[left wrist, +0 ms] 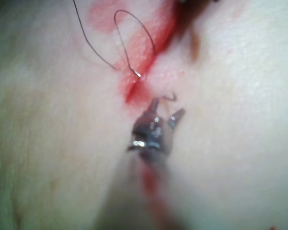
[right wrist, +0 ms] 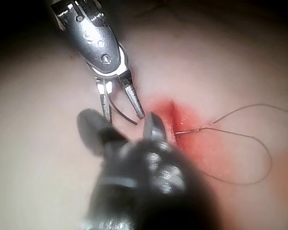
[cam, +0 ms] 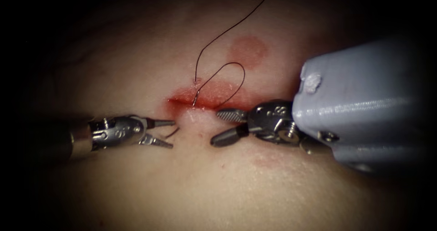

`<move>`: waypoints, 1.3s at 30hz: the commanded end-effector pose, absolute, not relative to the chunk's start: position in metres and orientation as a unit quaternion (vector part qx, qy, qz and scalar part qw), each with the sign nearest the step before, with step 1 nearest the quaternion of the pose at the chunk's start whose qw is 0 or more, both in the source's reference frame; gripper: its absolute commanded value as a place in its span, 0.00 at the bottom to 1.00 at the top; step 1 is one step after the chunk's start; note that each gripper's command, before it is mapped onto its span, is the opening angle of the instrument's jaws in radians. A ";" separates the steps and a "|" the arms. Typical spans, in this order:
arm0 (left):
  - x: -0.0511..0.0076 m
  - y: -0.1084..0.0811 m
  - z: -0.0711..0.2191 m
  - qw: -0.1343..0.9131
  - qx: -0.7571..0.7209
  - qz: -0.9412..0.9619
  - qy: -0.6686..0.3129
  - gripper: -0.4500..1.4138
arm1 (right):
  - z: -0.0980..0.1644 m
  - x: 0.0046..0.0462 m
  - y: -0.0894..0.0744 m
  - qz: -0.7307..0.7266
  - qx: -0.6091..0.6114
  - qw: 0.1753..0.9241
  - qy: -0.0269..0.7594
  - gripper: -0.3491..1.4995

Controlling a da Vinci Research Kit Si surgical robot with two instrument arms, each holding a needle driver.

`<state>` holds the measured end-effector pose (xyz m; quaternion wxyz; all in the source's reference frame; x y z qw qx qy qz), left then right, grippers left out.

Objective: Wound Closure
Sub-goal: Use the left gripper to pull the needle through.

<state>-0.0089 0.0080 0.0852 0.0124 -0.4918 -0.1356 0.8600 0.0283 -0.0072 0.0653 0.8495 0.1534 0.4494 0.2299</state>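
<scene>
The curved needle sits in the tissue. Its thread end lies in the red cut, and a short dark arc sticks out of the skin in front of the cut's left end. My left tool is open, one jaw on either side of that arc, and holds nothing. My right tool is open just right of it, in front of the cut, also holding nothing. Black thread loops from the needle's end over the cut and runs off the far edge.
Red fluid stains the cut's lips, and a round reddish patch marks the tissue beyond it. The thread also meets the skin at a point just behind the cut. The right arm's grey housing covers the tissue on the right.
</scene>
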 end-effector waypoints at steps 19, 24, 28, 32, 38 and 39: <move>-0.0115 0.009 0.088 -0.055 -0.554 0.824 -0.106 0.05 | 0.067 0.0285 -0.008 0.229 0.151 0.846 0.456 0.94; -0.0117 0.009 0.088 -0.061 -0.560 0.819 -0.113 0.05 | 0.067 0.0285 -0.008 0.228 0.151 0.847 0.457 0.94; -0.0116 0.009 0.087 -0.061 -0.560 0.818 -0.114 0.07 | 0.067 0.0285 -0.008 0.228 0.150 0.847 0.457 0.94; -0.0117 0.009 0.087 -0.061 -0.560 0.818 -0.114 0.18 | 0.067 0.0285 -0.008 0.227 0.151 0.846 0.457 0.94; -0.0118 0.008 0.087 -0.064 -0.562 0.816 -0.119 0.33 | 0.067 0.0285 -0.008 0.227 0.150 0.847 0.458 0.94; -0.0118 0.008 0.087 -0.064 -0.562 0.816 -0.120 0.35 | 0.067 0.0285 -0.008 0.227 0.150 0.847 0.458 0.94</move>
